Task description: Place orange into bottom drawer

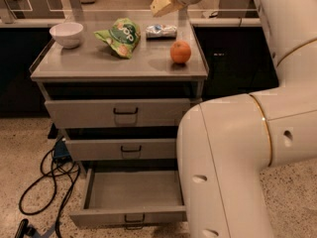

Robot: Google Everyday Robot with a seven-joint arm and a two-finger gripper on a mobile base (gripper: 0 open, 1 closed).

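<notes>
The orange (180, 52) sits on the grey cabinet top (94, 66), near its right edge. The bottom drawer (130, 216) is pulled out and nothing is in it. My gripper (159, 4) is raised above the back of the cabinet top, up and to the left of the orange and apart from it. It holds nothing.
A green snack bag (120, 35), a white bowl (66, 34) and a small silver packet (161, 30) lie on the cabinet top. The top drawer (119, 112) and middle drawer (124, 148) are slightly out. Black cables (47, 182) lie on the floor at left. My white arm (237, 148) fills the right side.
</notes>
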